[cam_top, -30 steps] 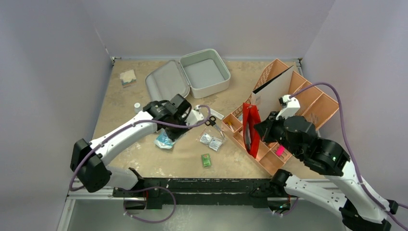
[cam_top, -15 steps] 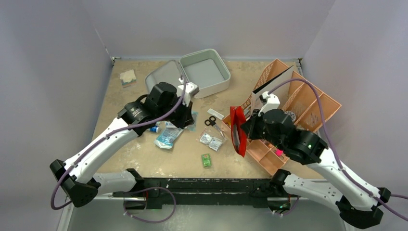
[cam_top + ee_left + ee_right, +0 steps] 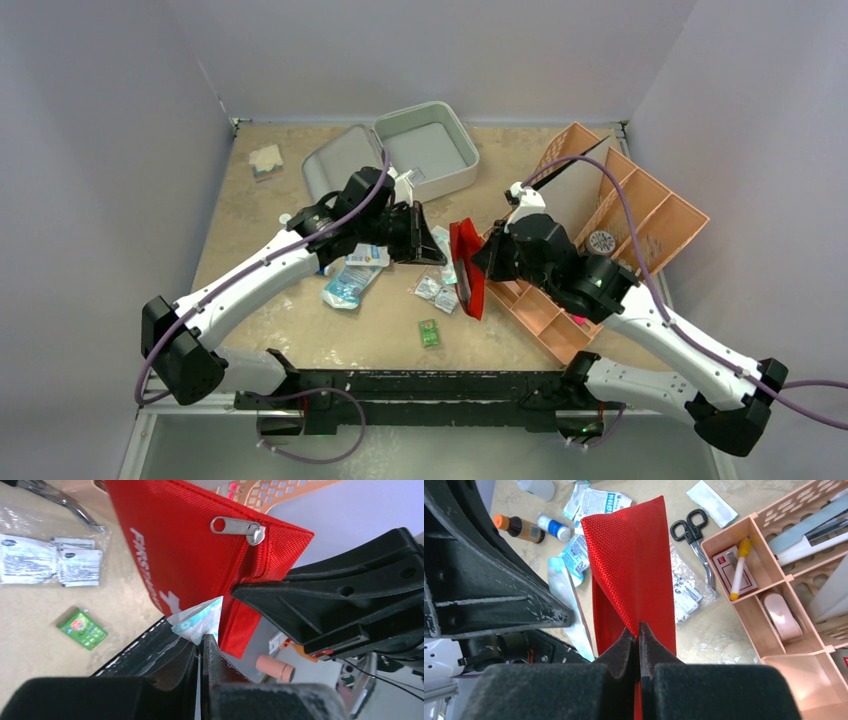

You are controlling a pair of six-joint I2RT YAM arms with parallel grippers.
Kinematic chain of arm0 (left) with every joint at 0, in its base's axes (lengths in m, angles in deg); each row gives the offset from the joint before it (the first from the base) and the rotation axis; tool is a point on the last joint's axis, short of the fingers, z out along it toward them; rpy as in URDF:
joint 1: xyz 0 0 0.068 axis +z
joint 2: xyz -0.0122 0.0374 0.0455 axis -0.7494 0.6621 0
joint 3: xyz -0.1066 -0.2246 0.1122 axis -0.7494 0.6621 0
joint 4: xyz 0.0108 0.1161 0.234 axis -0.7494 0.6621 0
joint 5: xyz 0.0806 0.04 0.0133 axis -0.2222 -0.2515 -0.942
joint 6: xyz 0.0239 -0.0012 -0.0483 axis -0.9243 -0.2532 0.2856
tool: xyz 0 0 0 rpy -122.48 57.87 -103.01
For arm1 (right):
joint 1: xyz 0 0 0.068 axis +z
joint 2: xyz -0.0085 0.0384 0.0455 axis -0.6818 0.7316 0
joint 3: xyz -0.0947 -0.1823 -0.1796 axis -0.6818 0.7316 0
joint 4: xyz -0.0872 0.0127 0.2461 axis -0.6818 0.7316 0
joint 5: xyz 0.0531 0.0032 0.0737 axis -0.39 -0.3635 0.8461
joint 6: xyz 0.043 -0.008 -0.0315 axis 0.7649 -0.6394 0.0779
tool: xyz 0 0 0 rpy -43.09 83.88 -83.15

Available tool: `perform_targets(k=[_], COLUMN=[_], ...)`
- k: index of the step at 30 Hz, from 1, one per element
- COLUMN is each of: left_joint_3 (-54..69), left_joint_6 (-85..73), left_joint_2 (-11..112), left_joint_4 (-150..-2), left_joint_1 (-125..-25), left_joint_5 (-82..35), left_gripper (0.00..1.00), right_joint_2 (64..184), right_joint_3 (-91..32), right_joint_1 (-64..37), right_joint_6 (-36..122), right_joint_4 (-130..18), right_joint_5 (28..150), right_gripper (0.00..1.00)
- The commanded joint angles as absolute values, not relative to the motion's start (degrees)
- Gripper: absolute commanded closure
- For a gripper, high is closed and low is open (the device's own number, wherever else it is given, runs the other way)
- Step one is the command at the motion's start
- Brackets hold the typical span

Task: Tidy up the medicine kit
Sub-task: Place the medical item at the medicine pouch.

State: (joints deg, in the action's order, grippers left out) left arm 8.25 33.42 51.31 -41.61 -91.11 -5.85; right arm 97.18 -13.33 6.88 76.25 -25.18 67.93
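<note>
The medicine kit [image 3: 428,150] is a pale grey clamshell case lying open at the back of the table, its lid [image 3: 345,165] flat to the left. My right gripper [image 3: 484,262] is shut on a red first-aid pouch [image 3: 466,268] and holds it upright above the table; the right wrist view shows the gripper [image 3: 638,630] pinching the pouch [image 3: 634,560] by its edge. My left gripper [image 3: 435,250] is shut on a white and teal packet [image 3: 197,620]. The left gripper [image 3: 202,639] holds the packet right against the pouch [image 3: 200,540], below its zip pull [image 3: 235,526].
An orange compartmented tray [image 3: 640,215] stands at the right with a tape roll [image 3: 600,241] in it. Foil sachets [image 3: 437,292], a green box [image 3: 429,332], a blue packet [image 3: 345,285], scissors [image 3: 691,525] and small bottles [image 3: 519,526] lie mid-table. A gauze stack [image 3: 266,160] sits far left.
My right gripper has carried the red pouch left, off the tray. My left gripper has swung up and then right with the packet, meeting the pouch.
</note>
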Motion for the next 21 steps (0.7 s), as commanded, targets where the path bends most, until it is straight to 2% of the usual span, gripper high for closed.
perform_targets(k=[1, 13, 21], left_joint_3=[9.4, 10.4, 7.8], left_joint_6=[41.5, 40.5, 35.3], left_joint_2=[50.2, 52.9, 55.5], left_joint_4=[-50.0, -53.7, -42.9], left_joint_1=[-91.4, -92.0, -92.0], left_joint_5=[-2.8, 1.4, -6.2], left_gripper=[1.0, 1.0, 1.0], right_joint_2=[98.4, 102.0, 102.0], right_joint_3=[-13.6, -15.4, -14.8], right_joint_1=[7.0, 7.0, 7.0], right_joint_6=[78.0, 78.5, 79.4], right_joint_4=[-29.6, -29.9, -30.1], right_joint_5=[68.7, 67.7, 67.5], right_gripper=[1.0, 1.0, 1.0])
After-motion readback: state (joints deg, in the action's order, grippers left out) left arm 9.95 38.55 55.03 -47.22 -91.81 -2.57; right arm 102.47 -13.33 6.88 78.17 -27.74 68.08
